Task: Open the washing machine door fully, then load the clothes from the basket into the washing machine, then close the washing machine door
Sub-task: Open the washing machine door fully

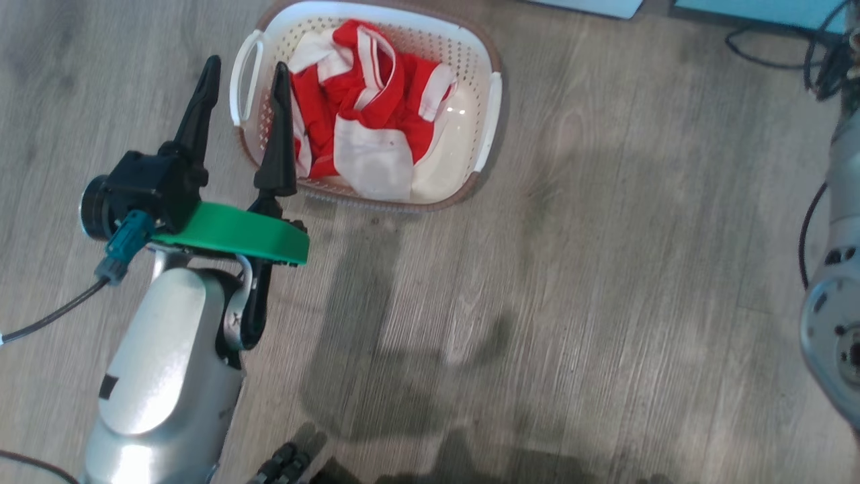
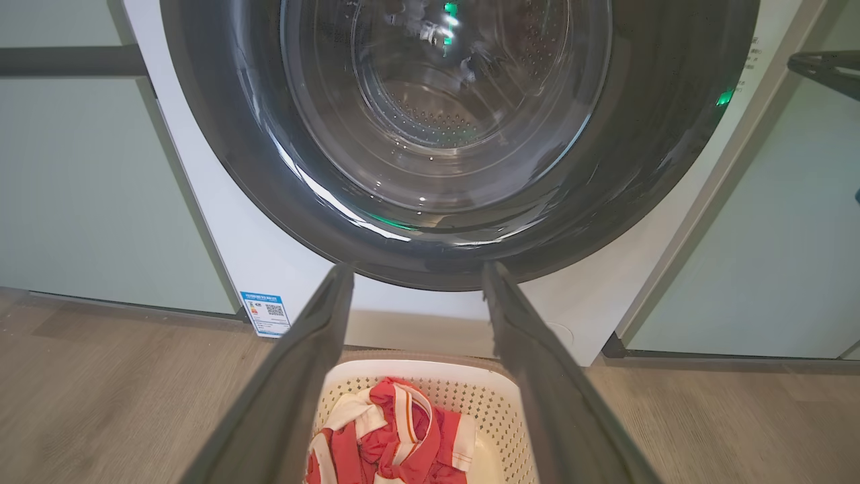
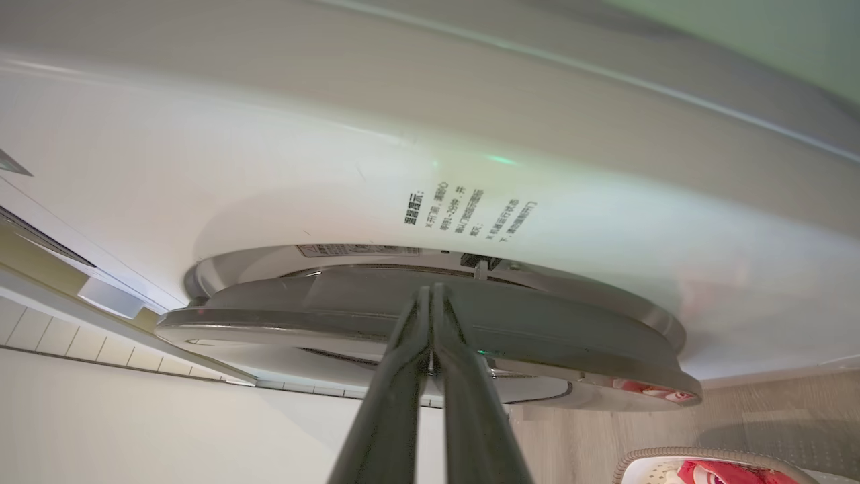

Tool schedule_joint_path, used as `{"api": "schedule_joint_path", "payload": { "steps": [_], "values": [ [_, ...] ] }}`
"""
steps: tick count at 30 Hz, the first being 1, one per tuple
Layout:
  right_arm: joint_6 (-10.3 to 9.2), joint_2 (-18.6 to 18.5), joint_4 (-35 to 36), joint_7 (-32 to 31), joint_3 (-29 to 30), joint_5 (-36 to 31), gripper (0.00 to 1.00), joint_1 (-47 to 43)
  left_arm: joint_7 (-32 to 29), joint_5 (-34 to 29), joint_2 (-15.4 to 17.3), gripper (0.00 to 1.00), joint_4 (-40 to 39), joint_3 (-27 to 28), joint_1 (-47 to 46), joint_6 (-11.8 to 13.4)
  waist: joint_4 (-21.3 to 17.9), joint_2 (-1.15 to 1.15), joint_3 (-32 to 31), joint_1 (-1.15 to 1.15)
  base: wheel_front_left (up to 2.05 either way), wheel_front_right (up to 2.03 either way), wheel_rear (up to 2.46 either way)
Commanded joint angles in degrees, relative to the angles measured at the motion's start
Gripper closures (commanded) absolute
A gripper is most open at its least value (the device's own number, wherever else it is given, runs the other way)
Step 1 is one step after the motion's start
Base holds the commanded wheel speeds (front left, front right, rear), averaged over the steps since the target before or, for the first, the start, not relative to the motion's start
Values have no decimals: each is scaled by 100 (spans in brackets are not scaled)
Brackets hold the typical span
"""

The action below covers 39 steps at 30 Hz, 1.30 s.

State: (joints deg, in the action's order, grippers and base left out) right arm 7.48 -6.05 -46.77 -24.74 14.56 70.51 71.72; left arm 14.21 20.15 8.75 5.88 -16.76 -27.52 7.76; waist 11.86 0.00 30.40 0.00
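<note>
Left tool (image 1: 246, 67) released, fingers spread, basket (image 1: 470, 74) with clothes (image 1: 363, 101) at its 1 o'clock. Right tool (image 3: 430, 292) clenched, tips at washing machine door (image 3: 537, 323) rim.

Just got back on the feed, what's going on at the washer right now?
The right gripper, fingers pressed together, has its tips at the edge of the washing machine door. The door looks barely ajar, far from fully open. The left gripper hangs open and empty near the basket. The clothes lie in the basket on the floor in front of the machine, so loading has not started.
</note>
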Motion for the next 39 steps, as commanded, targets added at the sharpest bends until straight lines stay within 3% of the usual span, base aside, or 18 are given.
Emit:
{"api": "schedule_joint_path", "payload": {
  "steps": [1,20,29,39],
  "values": [
    [1,61,91,-51,-120,-122,100,381,68,-45,66,0,-218,173,-176,-10,104,0,139,0,0,0,0],
    [1,-28,-814,-289,-203,-631,100,1759,78,-262,-288,0,-332,358,-442,-227,447,0,719,0,0,0,0],
    [1,-5,-841,-715,-275,-618,100,1730,78,-388,-377,0,-287,457,-447,-317,412,0,707,0,0,0,0],
    [1,25,-603,-1457,-344,-431,100,1055,78,-496,-437,0,-56,479,-287,-397,325,0,299,0,0,0,0]
  ]
}}
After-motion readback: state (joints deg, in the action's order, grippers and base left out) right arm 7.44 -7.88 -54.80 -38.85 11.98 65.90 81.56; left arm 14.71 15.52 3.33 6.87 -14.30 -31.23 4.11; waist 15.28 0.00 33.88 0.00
